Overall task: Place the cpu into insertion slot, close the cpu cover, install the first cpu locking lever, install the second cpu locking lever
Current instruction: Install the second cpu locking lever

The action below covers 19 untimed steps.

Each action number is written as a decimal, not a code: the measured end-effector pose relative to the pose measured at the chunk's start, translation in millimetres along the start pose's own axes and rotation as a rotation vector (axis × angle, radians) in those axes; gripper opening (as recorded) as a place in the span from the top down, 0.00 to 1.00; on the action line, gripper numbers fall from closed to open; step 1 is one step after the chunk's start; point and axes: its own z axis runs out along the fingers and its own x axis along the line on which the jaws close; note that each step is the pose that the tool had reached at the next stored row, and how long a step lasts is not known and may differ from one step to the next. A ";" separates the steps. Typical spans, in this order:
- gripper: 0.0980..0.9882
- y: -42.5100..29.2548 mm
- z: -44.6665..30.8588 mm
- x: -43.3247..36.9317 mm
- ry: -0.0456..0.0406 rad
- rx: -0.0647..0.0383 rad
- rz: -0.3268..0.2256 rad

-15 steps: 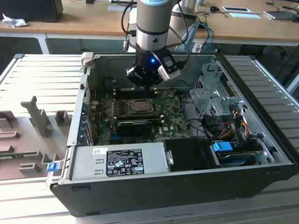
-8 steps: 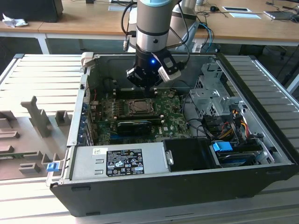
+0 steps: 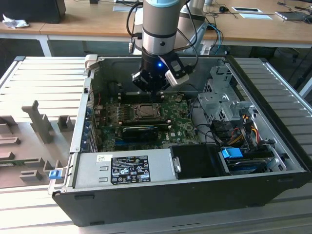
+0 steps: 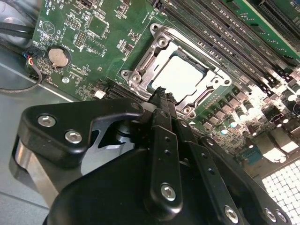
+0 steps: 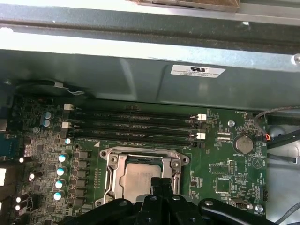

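The cpu (image 4: 180, 77) (image 5: 140, 178) lies flat in the insertion slot (image 3: 146, 111) on the green board, its silver-grey top facing up. The cpu cover (image 4: 161, 42) (image 5: 115, 161) lies down around it as a metal frame. My gripper (image 4: 161, 96) (image 5: 161, 185) hovers just above one edge of the socket, its black fingers pressed together with nothing seen between them. In the exterior view the gripper (image 3: 152, 88) hangs inside the open case, just behind the socket.
Black memory slots (image 5: 136, 124) run beside the socket, near the case wall (image 5: 140, 70). A coin battery (image 5: 243, 143) and cables (image 3: 229, 129) sit to one side. A black card (image 3: 141, 130), power supply (image 3: 124, 168) and drive cage (image 3: 219, 97) crowd the case.
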 end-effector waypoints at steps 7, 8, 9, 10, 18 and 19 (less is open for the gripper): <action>0.99 -2.5 -0.3 0.2 0.0000 0.000 0.000; 0.99 -2.9 -0.3 0.2 0.0000 0.000 0.000; 0.99 -3.2 -0.4 0.2 0.0000 0.000 0.000; 0.99 -3.8 -0.4 0.3 0.0000 0.000 0.000; 0.99 -7.5 -0.9 0.6 0.0000 0.000 0.000; 0.99 -8.0 -0.9 0.6 0.0000 0.000 0.000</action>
